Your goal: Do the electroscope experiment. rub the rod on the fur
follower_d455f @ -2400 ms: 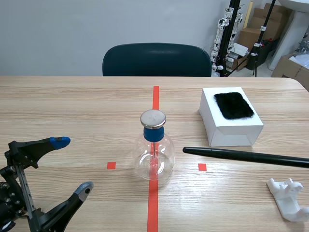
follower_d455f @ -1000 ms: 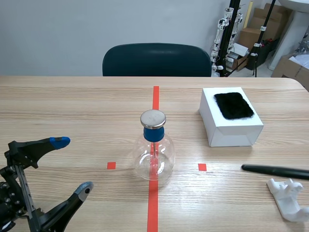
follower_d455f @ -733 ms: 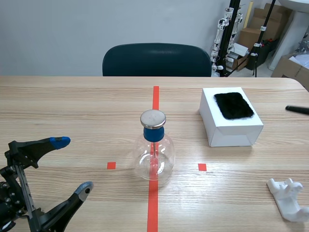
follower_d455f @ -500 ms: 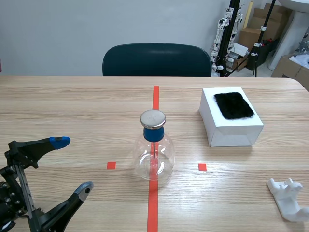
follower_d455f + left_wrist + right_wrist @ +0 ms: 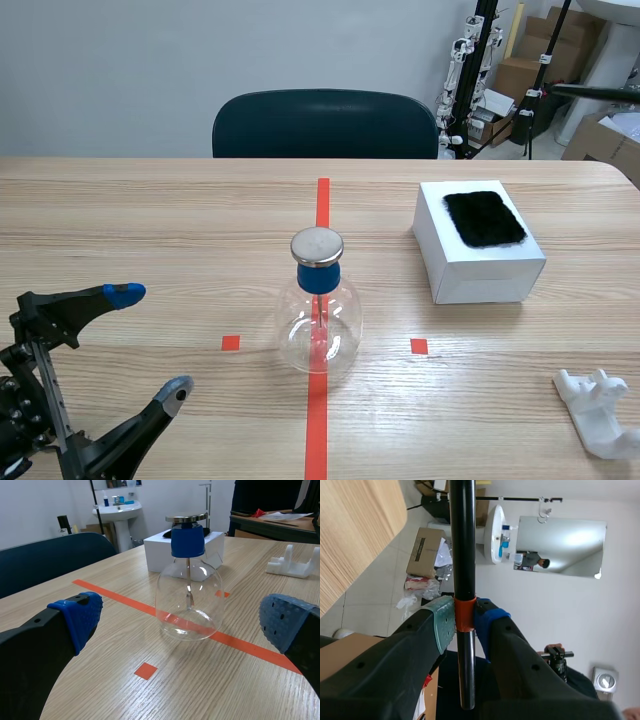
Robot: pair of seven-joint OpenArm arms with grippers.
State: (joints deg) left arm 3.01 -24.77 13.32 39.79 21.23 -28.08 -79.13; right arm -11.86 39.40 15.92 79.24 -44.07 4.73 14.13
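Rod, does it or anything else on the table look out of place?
The rod is the odd one: the right gripper holds it raised off to the right, nowhere near the fur. The electroscope stands upright; nothing spilled.

Flask (image 5: pixel 319 310) on tabletop (image 5: pixel 150 230) middle; box (image 5: pixel 478 270) behind it to right, fur (image 5: pixel 484 218) on top; stand (image 5: pixel 597 410) front right; rod (image 5: pixel 600 91) high, far right.

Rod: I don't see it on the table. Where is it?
The rod is in the right gripper's jaws, airborne at the scene view's top right.
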